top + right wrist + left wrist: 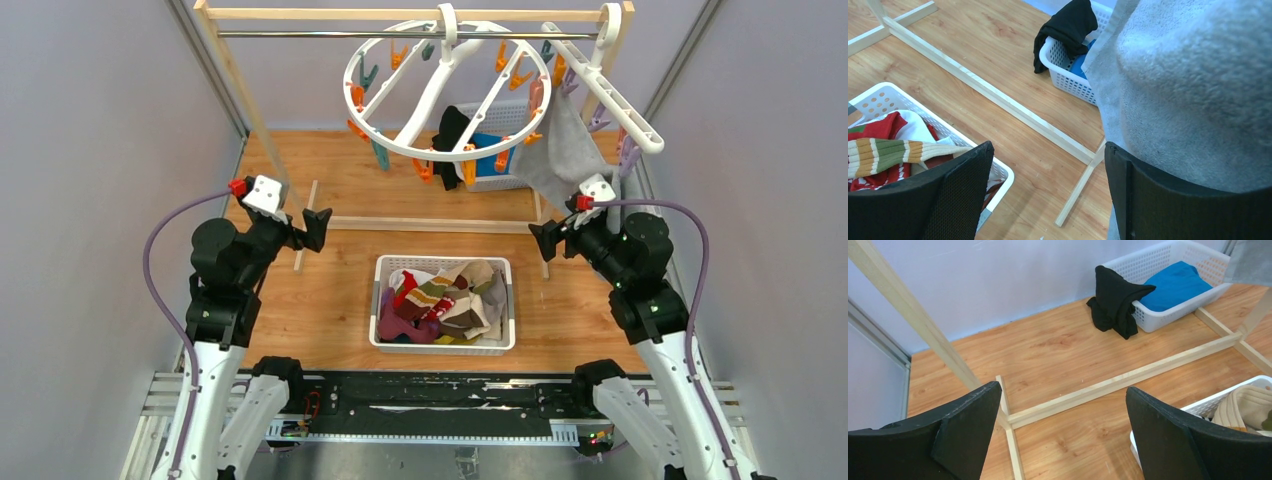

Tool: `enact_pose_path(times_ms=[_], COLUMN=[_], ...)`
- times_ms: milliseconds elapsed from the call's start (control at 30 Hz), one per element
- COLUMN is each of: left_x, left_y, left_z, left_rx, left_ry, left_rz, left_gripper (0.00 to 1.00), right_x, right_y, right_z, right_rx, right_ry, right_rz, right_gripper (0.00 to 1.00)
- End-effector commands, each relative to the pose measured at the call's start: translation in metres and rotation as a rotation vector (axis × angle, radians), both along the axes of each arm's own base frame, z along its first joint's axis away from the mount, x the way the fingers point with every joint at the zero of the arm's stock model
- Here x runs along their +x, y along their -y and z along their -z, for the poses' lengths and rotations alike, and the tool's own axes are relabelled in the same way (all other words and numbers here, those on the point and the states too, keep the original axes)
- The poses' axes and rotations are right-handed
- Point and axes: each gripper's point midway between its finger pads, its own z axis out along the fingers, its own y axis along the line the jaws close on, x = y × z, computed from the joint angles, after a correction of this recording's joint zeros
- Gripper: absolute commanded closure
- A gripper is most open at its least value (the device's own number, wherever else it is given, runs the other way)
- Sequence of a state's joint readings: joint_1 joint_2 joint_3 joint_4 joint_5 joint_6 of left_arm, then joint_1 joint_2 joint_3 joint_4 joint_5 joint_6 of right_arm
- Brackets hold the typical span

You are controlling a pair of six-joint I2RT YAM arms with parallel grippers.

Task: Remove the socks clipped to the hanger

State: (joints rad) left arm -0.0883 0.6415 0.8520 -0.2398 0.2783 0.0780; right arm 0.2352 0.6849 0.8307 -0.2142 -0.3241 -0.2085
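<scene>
The round white hanger (pixel 447 95) hangs tilted from the rod at the back, and its orange and teal clips hold no socks that I can see. The socks (pixel 440 298) lie piled in the white basket (pixel 505 305) in the middle. They also show in the right wrist view (pixel 893 150), and a beige one shows in the left wrist view (pixel 1248 407). My left gripper (pixel 318 228) is open and empty to the basket's far left (pixel 1063 435). My right gripper (pixel 545 240) is open and empty (pixel 1048 195), right beside the hanging grey cloth.
A large grey cloth (pixel 565 155) hangs from the straight white clip rack (pixel 610 95) at the right. A second white basket (pixel 500 175) at the back holds blue cloth, with a black cloth (pixel 1115 300) over its rim. The wooden rack's floor bars (pixel 1118 382) cross the table.
</scene>
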Motion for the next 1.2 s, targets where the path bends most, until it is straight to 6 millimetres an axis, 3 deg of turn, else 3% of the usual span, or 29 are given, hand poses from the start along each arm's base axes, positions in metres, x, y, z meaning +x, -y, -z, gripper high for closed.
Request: enact_pose_path(times_ms=[0,200,467,667,1167], left_x=[-0.004,-0.008,-0.009,-0.006,-0.008], left_y=[0.001,-0.004,0.0,-0.009,-0.012], left_z=[-0.011,-0.016,-0.008,-0.007,-0.007], left_rx=[-0.001,0.018,0.037,0.044,0.055], left_ry=[0.064,0.074,0.036,0.03,0.033], left_rz=[0.015,-0.013,0.02,-0.036,-0.044], left_gripper=[0.0,0.0,0.0,0.0,0.0], right_x=[0.001,0.003,0.003,0.005,0.002], right_y=[0.005,0.006,0.005,0.005,0.003], right_z=[-0.008,-0.002,0.005,0.008,0.009], right_rx=[0.031,0.019,-0.007,-0.013,-0.024], right_ry=[0.023,0.019,0.013,0.005,0.016], right_rz=[0.014,0.01,-0.006,-0.008,-0.027], right_gripper=[0.19,0.19,0.19,0.19,0.19])
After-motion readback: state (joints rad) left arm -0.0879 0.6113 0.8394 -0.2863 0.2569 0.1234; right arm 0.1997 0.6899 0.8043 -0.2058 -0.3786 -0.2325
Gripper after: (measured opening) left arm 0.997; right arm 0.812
